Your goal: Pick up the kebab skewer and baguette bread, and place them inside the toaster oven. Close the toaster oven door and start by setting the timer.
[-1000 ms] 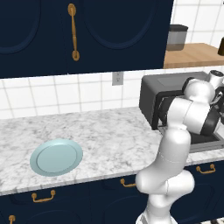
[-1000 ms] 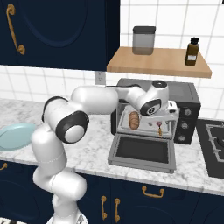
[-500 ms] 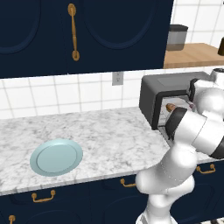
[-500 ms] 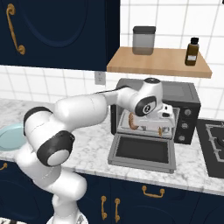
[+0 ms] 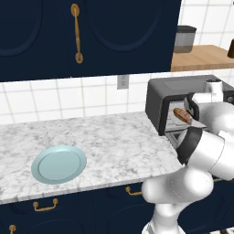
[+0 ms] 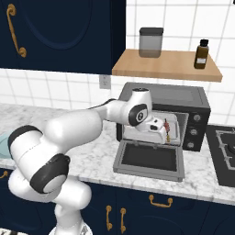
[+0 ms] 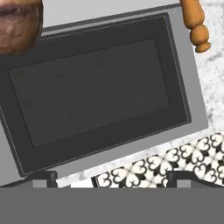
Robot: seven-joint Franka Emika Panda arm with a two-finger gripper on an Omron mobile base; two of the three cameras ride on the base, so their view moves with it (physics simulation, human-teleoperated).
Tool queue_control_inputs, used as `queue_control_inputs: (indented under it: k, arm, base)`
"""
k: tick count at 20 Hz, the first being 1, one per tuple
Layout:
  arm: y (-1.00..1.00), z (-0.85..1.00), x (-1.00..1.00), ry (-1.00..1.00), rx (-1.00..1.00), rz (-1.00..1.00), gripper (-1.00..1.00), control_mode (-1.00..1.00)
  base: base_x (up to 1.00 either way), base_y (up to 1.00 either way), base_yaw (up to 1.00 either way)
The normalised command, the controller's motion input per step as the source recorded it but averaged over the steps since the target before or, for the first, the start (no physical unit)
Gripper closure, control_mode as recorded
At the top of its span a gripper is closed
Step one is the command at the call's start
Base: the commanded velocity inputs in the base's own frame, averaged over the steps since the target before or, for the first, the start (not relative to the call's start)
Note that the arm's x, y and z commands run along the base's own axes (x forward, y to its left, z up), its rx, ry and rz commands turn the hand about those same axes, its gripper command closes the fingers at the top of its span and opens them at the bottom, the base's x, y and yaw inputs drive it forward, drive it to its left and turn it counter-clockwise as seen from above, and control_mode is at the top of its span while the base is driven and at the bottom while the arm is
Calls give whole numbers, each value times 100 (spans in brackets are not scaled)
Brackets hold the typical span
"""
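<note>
The toaster oven (image 6: 186, 98) stands on the counter with its door (image 6: 149, 158) folded down flat. My gripper (image 6: 158, 132) hangs just in front of the oven's mouth, above the door. In the hand view its fingertips (image 7: 41, 177) stand wide apart, open, with nothing between them, and look down on the door's dark glass (image 7: 96, 92). The baguette bread (image 5: 183, 115) lies inside the oven and also peeks in as a brown loaf end (image 7: 17, 19). The kebab skewer (image 6: 168, 130) rests inside at the right, its orange end (image 7: 195, 24) showing.
A pale blue plate (image 5: 58, 164) sits bare at the counter's left. Above the oven, a wooden shelf (image 6: 167, 66) carries a jar and a brown bottle. A stove top (image 6: 222, 151) borders the oven on the right. Patterned floor (image 7: 175, 162) lies beyond the counter edge.
The arm's elbow has swung round and the hand has drawn back and dipped from the oven's mouth to over the open door. Baguette and skewer stay inside.
</note>
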Motion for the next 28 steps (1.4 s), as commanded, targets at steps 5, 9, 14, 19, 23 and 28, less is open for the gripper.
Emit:
queue_control_inputs:
  k: [5, 9, 14, 19, 23, 28]
  arm:
    - [0, -24, 0, -2, 0, -9, -100, -100]
    - [-11, -27, 3, -7, 0, -5, -100, -100]
    - [-26, -11, 22, -8, 0, 0, -100, -100]
    - [-23, -14, 19, -8, 0, 0, -100, -100]
    - [-5, -12, 36, -7, 0, 0, -100, -100]
    - [0, -12, 49, -7, 0, 0, -100, -100]
  base:
    - [0, 0, 0]
    - [0, 0, 0]
    - [0, 0, 0]
    - [0, 0, 0]
    - [0, 0, 0]
    - [0, 0, 0]
